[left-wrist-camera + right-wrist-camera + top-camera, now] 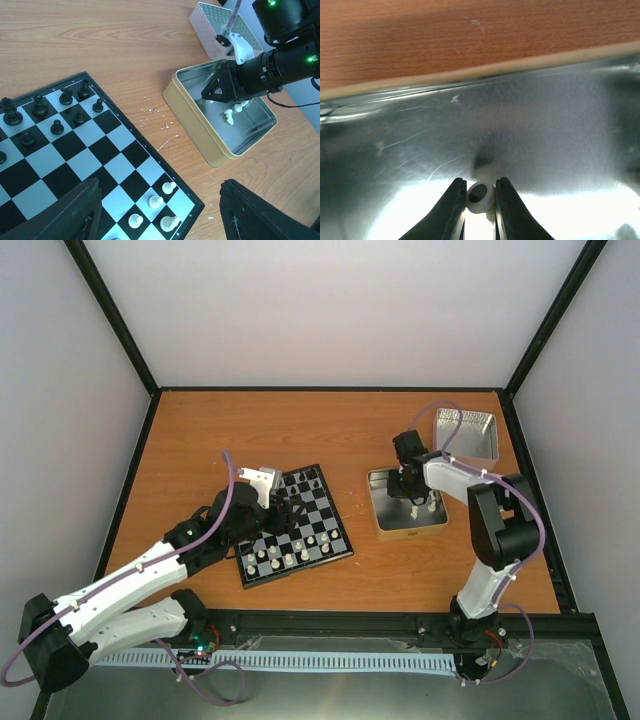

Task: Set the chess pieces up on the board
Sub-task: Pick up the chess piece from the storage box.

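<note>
Pinching one cream-white chess piece between narrowed fingers, the right gripper sits low inside the gold-walled tin. The left gripper hangs wide apart and empty over the board corner, where four white chessmen stand.

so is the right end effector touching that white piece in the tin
Touching. In the right wrist view the right end effector presses on both sides of the white piece, no gap visible, inside the tin.
</note>
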You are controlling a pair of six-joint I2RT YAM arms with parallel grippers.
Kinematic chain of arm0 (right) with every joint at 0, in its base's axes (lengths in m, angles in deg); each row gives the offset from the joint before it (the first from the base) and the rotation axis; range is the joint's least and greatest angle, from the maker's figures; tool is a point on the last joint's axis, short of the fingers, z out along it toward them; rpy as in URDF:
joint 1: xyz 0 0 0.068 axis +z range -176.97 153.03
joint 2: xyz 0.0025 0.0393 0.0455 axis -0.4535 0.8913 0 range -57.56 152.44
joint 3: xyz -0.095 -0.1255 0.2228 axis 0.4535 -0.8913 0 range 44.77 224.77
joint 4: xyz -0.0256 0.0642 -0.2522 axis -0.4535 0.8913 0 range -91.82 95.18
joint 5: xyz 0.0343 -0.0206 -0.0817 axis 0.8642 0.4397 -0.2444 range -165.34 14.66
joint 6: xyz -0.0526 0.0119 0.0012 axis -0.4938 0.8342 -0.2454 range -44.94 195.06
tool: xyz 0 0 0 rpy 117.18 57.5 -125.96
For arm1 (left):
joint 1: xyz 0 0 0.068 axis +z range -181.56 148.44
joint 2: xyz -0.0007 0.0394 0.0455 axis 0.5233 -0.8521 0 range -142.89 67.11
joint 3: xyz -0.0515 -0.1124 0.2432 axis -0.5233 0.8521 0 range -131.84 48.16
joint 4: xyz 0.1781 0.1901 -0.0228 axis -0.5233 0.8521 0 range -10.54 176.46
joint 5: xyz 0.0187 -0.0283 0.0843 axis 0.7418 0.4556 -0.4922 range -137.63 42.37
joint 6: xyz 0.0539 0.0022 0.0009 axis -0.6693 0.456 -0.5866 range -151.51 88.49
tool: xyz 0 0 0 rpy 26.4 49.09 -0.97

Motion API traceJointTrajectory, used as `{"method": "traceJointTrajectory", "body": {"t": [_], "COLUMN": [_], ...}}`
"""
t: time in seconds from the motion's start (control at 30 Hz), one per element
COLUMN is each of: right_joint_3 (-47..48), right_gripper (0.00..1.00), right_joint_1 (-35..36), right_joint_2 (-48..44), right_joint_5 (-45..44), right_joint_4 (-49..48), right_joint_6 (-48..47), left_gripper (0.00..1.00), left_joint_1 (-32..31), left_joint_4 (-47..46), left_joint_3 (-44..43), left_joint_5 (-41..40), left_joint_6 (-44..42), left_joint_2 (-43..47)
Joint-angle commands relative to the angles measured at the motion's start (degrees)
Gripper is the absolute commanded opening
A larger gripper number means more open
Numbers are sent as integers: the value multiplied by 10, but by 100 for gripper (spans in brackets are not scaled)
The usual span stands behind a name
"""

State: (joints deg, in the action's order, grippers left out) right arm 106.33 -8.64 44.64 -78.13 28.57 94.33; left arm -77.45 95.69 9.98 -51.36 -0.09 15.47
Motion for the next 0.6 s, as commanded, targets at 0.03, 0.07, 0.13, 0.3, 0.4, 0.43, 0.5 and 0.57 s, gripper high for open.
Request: {"method": "traceJointTrajectory", "body": {"t": [0.03,0.07,0.13,0.3,0.4,0.43,0.5,0.57], "right_joint_3": [-36,-42,-58,-98,-128,-139,-162,-177], "right_gripper": [15,16,16,18,19,20,21,24], "right_joint_1": [4,4,3,16,46,57,84,112], "right_joint_2": [-101,-122,-159,-239,-273,-284,-304,-317], "right_joint_5": [76,95,134,232,280,292,294,279], "right_joint_4": [-64,-78,-118,-206,-282,-314,-364,-397], "right_joint_6": [73,91,134,237,331,367,450,525], "left_gripper": [68,68,69,70,70,70,70,70], "left_joint_1": [3,3,3,3,3,3,3,3], "left_joint_4": [-40,-41,-74,-131,-194,-222,-278,-323], "left_joint_3": [5,7,11,15,25,32,50,63], "left_joint_5": [20,20,22,47,74,82,82,81], "left_joint_6": [6,6,10,33,44,42,35,17], "left_joint_2": [9,12,18,7,-7,-11,-24,-36]}}
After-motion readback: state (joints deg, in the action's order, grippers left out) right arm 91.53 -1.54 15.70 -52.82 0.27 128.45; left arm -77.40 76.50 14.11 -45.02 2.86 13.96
